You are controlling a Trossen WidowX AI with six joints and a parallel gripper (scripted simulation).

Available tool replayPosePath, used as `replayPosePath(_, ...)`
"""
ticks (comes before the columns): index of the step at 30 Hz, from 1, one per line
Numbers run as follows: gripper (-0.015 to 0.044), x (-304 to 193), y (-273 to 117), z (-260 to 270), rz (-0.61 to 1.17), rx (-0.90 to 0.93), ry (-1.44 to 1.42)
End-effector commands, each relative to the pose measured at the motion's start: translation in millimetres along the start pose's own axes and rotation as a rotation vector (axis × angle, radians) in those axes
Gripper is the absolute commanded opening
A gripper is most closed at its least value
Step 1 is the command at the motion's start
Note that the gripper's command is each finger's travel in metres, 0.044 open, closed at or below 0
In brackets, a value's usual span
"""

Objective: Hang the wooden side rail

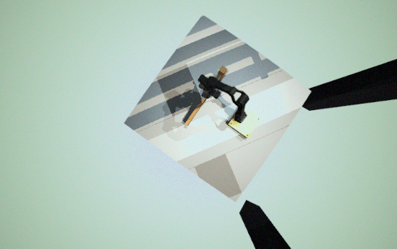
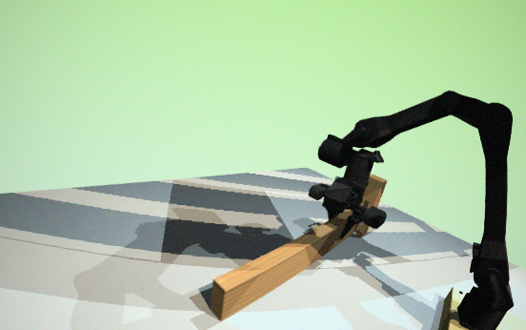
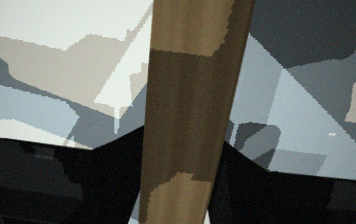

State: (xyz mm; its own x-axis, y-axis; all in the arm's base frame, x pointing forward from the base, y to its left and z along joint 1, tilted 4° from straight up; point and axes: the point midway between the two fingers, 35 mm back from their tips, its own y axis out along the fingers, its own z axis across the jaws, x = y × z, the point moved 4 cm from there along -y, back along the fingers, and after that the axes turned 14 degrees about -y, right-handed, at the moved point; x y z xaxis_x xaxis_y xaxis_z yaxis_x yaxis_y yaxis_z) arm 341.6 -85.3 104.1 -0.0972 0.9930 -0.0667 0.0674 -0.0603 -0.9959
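The wooden side rail (image 1: 193, 116) (image 2: 272, 268) (image 3: 190, 100) runs from the front left in the exterior view toward the post. My gripper (image 1: 208, 96) (image 2: 345, 220) (image 3: 179, 131) is shut on the rail near its post end, one finger on each side. The rail's far end is low, at or close to the table (image 1: 212, 147) (image 2: 33, 267). The wooden headboard post (image 1: 223, 70) (image 2: 376, 189) stands upright just beyond the gripper. The hooks, pins and most of the slot are hidden by the gripper and arm or too small to tell, so whether the hooks sit on the pins cannot be seen.
The black arm (image 1: 226, 86) (image 2: 496, 191) arches from its pale yellow base plate (image 1: 249, 129) at the right over to the rail. Striped shadows and light patches cover the table. Dark beams (image 1: 356, 86) lie beyond the table's edge.
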Motion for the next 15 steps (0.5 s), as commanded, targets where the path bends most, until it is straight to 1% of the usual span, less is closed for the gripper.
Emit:
replayPosePath(1, 0.0000, -0.3, -4.7, -1.5, 0.000, -0.011, -0.003)
replayPosePath(15, 0.0000, -0.3, -7.0, -1.5, 0.000, -0.011, -0.003)
